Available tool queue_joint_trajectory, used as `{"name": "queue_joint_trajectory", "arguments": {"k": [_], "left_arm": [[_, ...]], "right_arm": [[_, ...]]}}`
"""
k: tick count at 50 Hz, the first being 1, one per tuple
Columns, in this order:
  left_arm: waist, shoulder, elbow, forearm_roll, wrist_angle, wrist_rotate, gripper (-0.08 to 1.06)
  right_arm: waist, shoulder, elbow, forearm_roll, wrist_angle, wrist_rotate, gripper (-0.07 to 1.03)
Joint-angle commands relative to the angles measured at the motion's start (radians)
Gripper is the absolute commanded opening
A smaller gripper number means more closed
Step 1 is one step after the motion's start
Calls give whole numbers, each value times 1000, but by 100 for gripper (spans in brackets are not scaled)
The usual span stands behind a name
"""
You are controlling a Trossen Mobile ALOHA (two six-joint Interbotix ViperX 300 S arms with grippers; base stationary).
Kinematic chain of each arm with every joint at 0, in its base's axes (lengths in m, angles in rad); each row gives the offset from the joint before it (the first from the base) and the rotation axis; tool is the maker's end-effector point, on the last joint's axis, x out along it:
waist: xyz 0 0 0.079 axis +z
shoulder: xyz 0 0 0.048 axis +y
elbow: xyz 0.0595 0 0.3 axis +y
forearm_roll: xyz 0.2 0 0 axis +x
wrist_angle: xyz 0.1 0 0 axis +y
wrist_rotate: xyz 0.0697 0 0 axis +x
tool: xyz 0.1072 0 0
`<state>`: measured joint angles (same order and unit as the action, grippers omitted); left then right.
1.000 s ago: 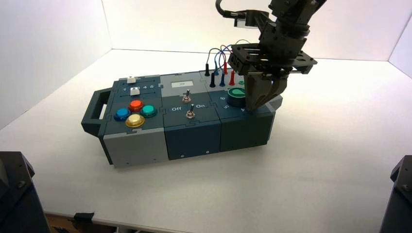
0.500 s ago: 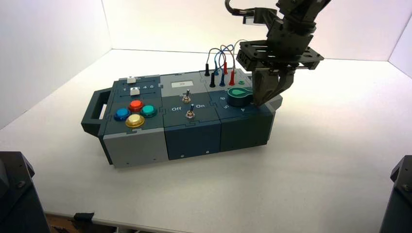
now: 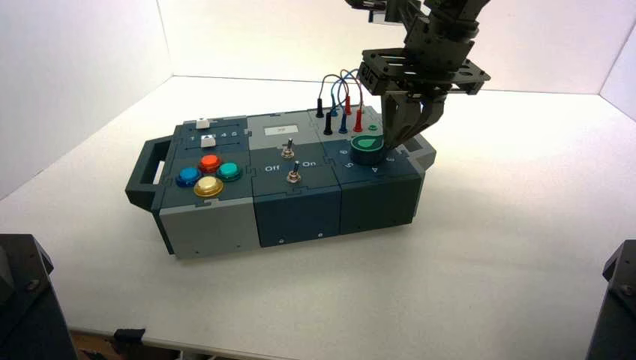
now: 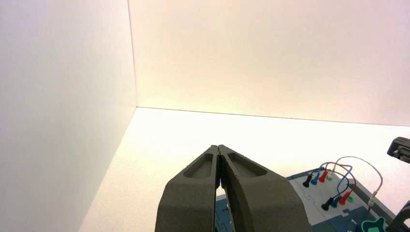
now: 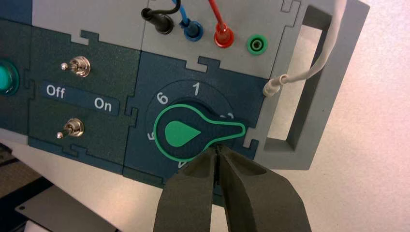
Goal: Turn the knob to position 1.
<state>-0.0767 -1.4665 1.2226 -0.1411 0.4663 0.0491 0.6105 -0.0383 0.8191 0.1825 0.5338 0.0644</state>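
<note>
You've got the R end effector (image 5: 217, 147) right at the knob (image 5: 180, 131), on the R part of the box (image 3: 296, 199). In the high view its tips (image 3: 391, 145) sit just beside the knob's R side, pointing down. In the R wrist view they overlap the rim on the pointer's 4 side, i.e. btwn the narrow pointer & the 4; can't tell if they touch. The end effector's narrow, its 2 fingers pressed together, w/ nothing held btwn them.

Your knob isn't at 1: its pointer (image 5: 234, 129) aims toward the box's R-end handle (image 5: 309, 92), just past a part-hidden numeral next to the 1 (image 5: 196, 89). The 6 & 1 show plainly; the 5 & 4 are partly covered. The green teardrop (image 5: 180, 133) on top tapers the same way.

L end effector (image 4: 218, 147) is idle, out of the high view & well apart from the knob, also narrow, 2 fingers together.

Behind the knob you've got the black, blue & red wires (image 3: 345, 79); a white wire's plug (image 5: 273, 87) is near the pointer tip. 2 metal toggles (image 3: 293, 172) stand L of the knob, mid-box, then 4 round buttons (image 3: 208, 186) farther L. Box sits on the bench (image 3: 300, 300).
</note>
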Motion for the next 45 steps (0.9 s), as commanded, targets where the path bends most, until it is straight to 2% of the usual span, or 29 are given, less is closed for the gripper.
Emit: {"name": "queue_joint_trajectory", "arguments": {"k": [1, 45], "left_arm": [[-2, 15, -15, -2, -15, 2, -3], [-2, 17, -15, 0, -17, 3, -3]], "right_arm": [[2, -5, -31, -3, -5, 3, -2], [0, 43, -100, -31, -3, 3, -2]]}}
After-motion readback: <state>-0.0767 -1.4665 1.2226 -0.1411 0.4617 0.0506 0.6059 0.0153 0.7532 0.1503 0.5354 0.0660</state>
